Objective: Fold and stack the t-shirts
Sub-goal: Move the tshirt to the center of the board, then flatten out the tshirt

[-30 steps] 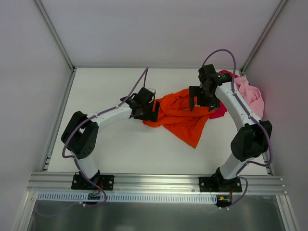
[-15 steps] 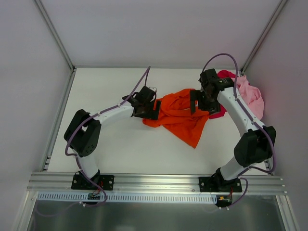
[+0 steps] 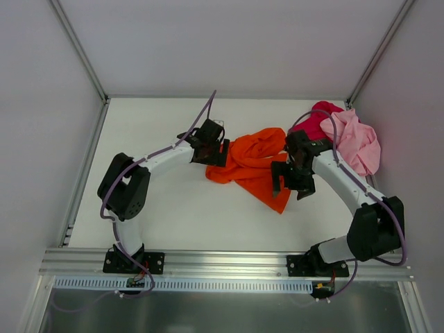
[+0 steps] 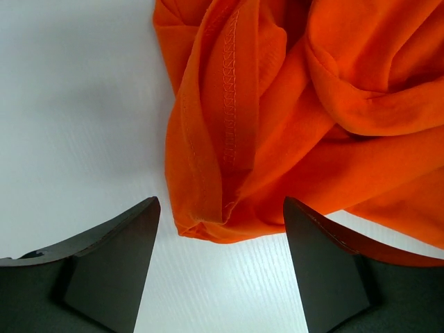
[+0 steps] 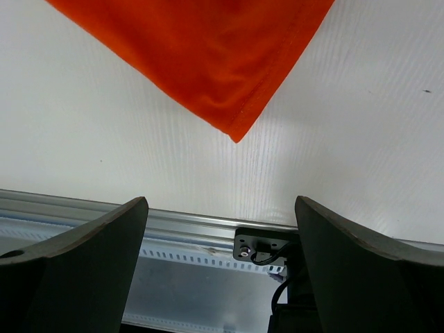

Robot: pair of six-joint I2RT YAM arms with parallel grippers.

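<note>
Orange shirt [image 3: 253,163]: crumpled on table [image 3: 152,125].
Left gripper [image 4: 222,229]: spread at its left edge (nothing pinched).
Right gripper [image 5: 222,208]: spread above its near corner.
Red shirt [image 3: 316,119], pink shirt [image 3: 357,142]: heaped far right.

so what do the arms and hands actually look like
The left arm and right arm are white tubular links with bulky black joint housings, bolted on black base plates. A purple cable loops along each one. The left hand and right hand are black, each with two broad, wedge-shaped matte dark fingers. No markings are readable.
</note>
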